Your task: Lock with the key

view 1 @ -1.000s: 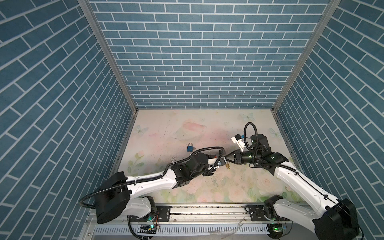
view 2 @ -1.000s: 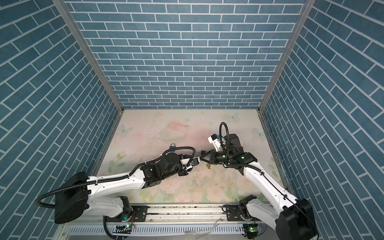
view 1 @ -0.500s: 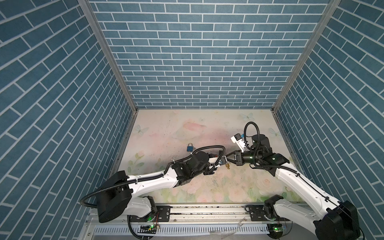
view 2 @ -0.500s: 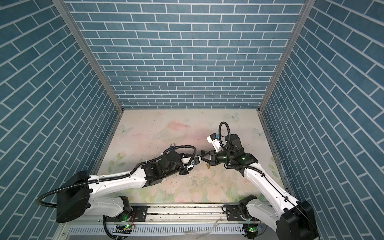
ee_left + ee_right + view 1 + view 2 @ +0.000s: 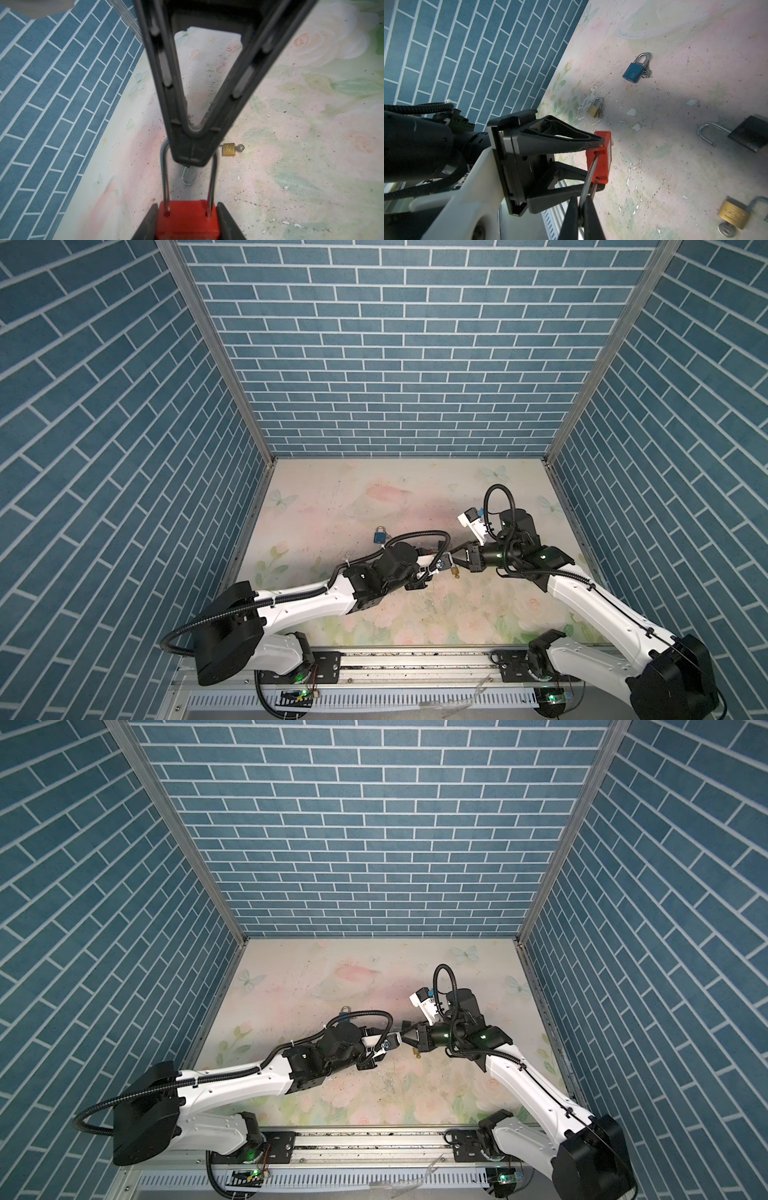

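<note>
My left gripper [image 5: 187,205] is shut on the body of a red padlock [image 5: 187,220], held above the mat. Its long steel shackle [image 5: 164,176] points towards my right gripper [image 5: 581,200], which is shut on the shackle's far end. Both shackle legs reach the holes in the red body. In both top views the two grippers meet tip to tip at mid-table, and the right gripper [image 5: 459,561] comes in from the right. No key shows on the red padlock. A key [image 5: 241,148] sticks in a brass padlock [image 5: 228,149] on the mat below.
A blue padlock [image 5: 633,72] with keys lies further back on the left. A small brass padlock [image 5: 595,108] lies near it. A black padlock [image 5: 751,133] with an open shackle and the keyed brass padlock [image 5: 733,214] lie under the grippers. Brick walls close three sides.
The left arm has crept slightly to the right. Both grips on the red padlock are unchanged.
</note>
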`<state>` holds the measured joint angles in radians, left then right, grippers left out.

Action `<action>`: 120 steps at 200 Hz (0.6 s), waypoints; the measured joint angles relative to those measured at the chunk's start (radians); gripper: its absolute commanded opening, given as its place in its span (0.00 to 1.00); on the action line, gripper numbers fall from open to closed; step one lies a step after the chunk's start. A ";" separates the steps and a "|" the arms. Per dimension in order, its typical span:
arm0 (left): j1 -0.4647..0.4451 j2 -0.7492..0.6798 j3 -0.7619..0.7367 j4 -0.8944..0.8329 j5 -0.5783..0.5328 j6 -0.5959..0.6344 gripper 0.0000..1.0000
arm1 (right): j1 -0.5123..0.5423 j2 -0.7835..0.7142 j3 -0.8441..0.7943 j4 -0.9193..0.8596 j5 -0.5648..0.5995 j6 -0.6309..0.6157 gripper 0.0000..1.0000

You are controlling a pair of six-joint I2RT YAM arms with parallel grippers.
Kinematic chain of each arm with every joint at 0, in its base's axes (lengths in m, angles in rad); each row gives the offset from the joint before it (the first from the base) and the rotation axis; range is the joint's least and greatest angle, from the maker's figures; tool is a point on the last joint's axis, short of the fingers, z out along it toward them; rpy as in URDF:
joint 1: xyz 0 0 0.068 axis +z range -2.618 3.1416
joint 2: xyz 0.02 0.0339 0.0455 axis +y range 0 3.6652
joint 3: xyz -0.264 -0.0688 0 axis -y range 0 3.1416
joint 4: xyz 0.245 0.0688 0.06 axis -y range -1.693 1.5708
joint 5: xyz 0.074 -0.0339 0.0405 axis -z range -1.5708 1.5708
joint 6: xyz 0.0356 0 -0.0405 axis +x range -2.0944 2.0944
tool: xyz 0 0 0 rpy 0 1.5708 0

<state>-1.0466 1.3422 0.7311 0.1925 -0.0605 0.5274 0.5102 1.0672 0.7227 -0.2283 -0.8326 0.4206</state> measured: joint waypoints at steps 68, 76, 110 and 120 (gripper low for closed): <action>0.002 0.007 0.000 -0.011 0.007 0.004 0.00 | 0.013 0.014 -0.013 0.028 -0.010 -0.018 0.00; 0.001 0.007 0.003 -0.005 0.015 0.005 0.00 | 0.016 0.015 -0.014 0.030 -0.009 -0.018 0.00; 0.002 0.007 0.012 0.004 0.033 0.008 0.00 | 0.021 0.028 -0.017 0.050 -0.010 -0.026 0.00; 0.003 0.007 0.012 0.003 0.033 0.008 0.00 | 0.023 0.030 -0.017 0.051 -0.009 -0.026 0.00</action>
<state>-1.0435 1.3495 0.7429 0.1951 -0.0273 0.5350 0.5331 1.0973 0.7055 -0.1776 -0.8413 0.3946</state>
